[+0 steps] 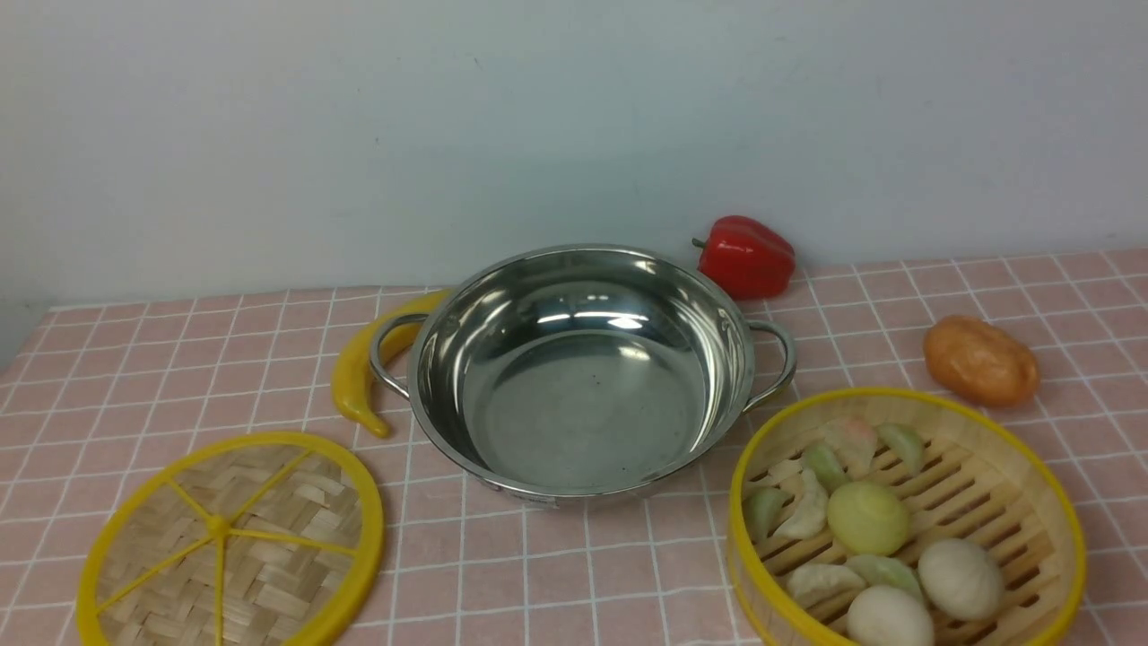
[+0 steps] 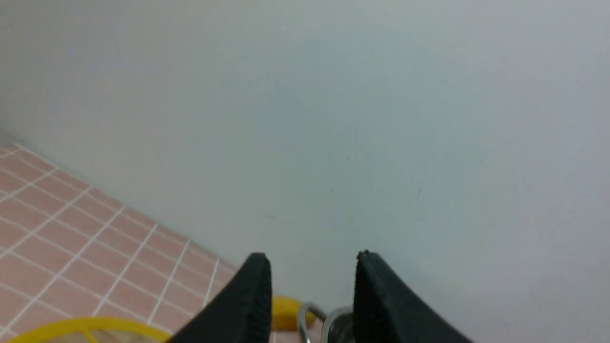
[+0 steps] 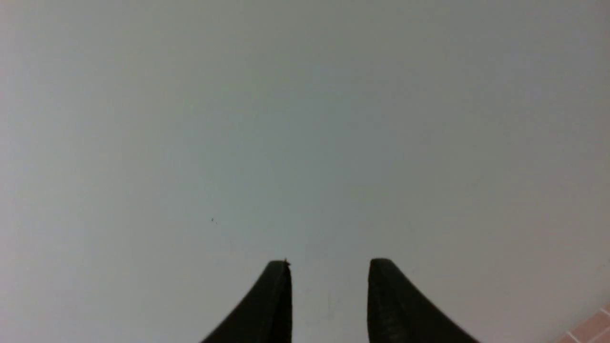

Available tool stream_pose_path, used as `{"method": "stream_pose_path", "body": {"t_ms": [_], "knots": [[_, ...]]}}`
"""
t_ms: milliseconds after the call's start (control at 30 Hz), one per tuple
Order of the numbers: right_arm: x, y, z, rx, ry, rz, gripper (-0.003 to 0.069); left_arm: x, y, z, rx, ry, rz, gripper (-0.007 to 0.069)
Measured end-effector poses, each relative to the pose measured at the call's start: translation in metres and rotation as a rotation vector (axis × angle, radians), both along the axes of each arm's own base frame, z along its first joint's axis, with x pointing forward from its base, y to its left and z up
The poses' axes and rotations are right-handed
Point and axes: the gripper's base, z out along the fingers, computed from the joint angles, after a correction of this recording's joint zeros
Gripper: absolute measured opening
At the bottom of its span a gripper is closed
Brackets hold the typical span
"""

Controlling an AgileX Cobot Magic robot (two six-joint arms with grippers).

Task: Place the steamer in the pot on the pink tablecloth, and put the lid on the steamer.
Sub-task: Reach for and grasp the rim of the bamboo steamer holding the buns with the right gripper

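From my front camera I see the pot [image 1: 583,404] on the pink tablecloth [image 1: 538,574], its interior bare. Bare cloth runs between the lid [image 1: 224,529], flat at the left, and the steamer [image 1: 906,520] at the right; both are cut off by the near edge of my view. The cloth's far edge meets the wall [image 1: 574,135]. The banana [image 1: 359,368] lies by the pot's left handle, the red pepper [image 1: 746,257] beyond its right side, the potato [image 1: 980,361] behind the steamer. Pale dumplings and buns sit inside the steamer. My left gripper [image 2: 312,257] and right gripper [image 3: 329,262] both have their fingers apart, holding nothing.
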Motion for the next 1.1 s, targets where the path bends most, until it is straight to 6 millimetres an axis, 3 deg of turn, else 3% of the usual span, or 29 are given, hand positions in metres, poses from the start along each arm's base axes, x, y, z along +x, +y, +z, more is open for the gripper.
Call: {"method": "stream_pose_path", "body": {"t_ms": [133, 300, 333, 367, 400, 433, 467, 500, 567, 600, 667, 733, 867, 933, 1100], "knots": [[-0.003, -0.002, 0.006, 0.023, -0.075, -0.012, 0.0244, -0.001, 0.003, 0.005, -0.020, -0.056, 0.033, 0.0241], [-0.025, -0.009, 0.035, 0.122, -0.476, -0.044, 0.0244, -0.007, 0.011, 0.025, -0.160, -0.240, 0.084, 0.0241], [-0.042, -0.012, 0.059, 0.129, -0.672, -0.075, 0.0244, -0.016, 0.013, 0.051, -0.185, -0.389, 0.090, 0.0241], [-0.051, -0.013, 0.076, 0.113, -0.761, -0.103, 0.0244, -0.023, 0.013, 0.072, -0.171, -0.495, 0.093, 0.0241], [-0.053, -0.014, 0.079, 0.109, -0.777, -0.110, 0.0244, -0.026, 0.014, 0.077, -0.169, -0.529, 0.097, 0.0241], [-0.066, -0.014, 0.112, 0.049, -0.861, -0.176, 0.0244, -0.041, 0.010, 0.115, -0.055, -0.695, 0.104, 0.0241], [-0.068, -0.013, 0.119, 0.029, -0.866, -0.191, 0.0244, -0.044, 0.010, 0.123, -0.041, -0.717, 0.105, 0.0241], [-0.070, -0.012, 0.142, -0.040, -0.849, -0.235, 0.0244, -0.049, 0.006, 0.144, 0.059, -0.761, 0.111, 0.0241], [-0.060, -0.004, 0.179, -0.237, -0.698, -0.282, 0.0244, -0.051, -0.003, 0.183, 0.265, -0.736, 0.112, 0.0241], [-0.050, -0.001, 0.191, -0.320, -0.611, -0.290, 0.0244, -0.047, -0.007, 0.193, 0.354, -0.681, 0.109, 0.0241], [-0.031, 0.003, 0.207, -0.444, -0.418, -0.262, 0.0244, -0.031, -0.009, 0.206, 0.460, -0.511, 0.091, 0.0241], [-0.007, 0.006, 0.216, -0.526, -0.190, -0.202, 0.0244, -0.008, -0.008, 0.204, 0.514, -0.274, 0.065, 0.0241], [0.056, 0.010, 0.188, -0.602, 0.417, 0.006, 0.0244, 0.041, -0.001, 0.165, 0.519, 0.327, -0.011, 0.0241], [0.081, 0.011, 0.156, -0.612, 0.757, 0.132, 0.0244, 0.062, 0.002, 0.134, 0.495, 0.648, -0.064, 0.0241], [0.125, 0.012, 0.099, -0.594, 1.230, 0.309, 0.0244, 0.088, 0.004, 0.092, 0.467, 1.061, -0.136, 0.0241]]}}
